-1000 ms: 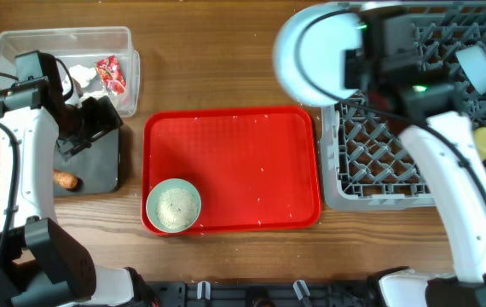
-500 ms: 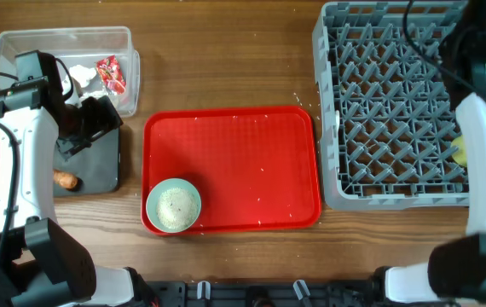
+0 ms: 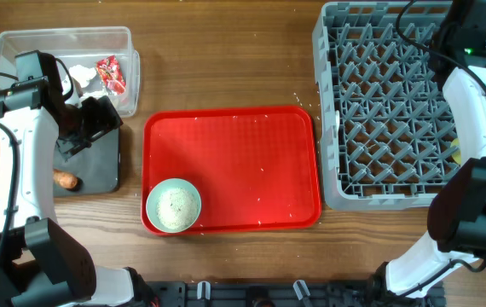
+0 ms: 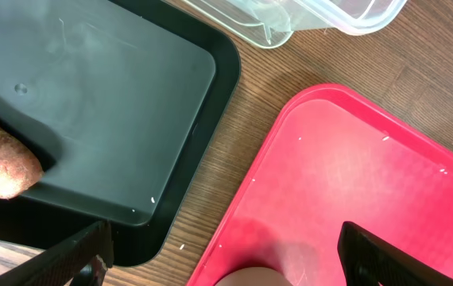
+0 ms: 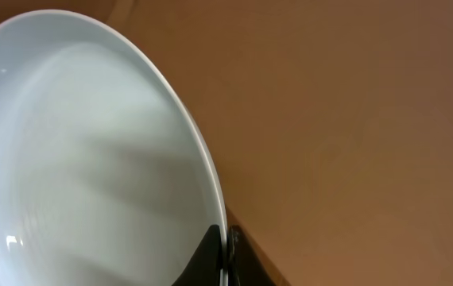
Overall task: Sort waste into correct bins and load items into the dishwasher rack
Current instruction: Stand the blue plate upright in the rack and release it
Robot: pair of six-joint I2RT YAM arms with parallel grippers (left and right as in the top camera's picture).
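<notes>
Shifted along the rack's (image 3: 388,102) right side, right jaws pinch the light-blue plate (image 5: 75,159); left jaws spread.

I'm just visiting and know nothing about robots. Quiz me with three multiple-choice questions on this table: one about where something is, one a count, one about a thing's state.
1. Where is the red wrapper? A in the clear tub; B on the black tray; C in the grey rack.
2. How many bowls stand on the red tray? A one; B two; C three.
3. The pale bowl is: A empty; B holding rice; C upside down.
Answers: 1 A, it lies beside the white tissue inside the tub. 2 A, a single bowl, at the tray's near-left corner. 3 B, white grains lie inside it.
</notes>
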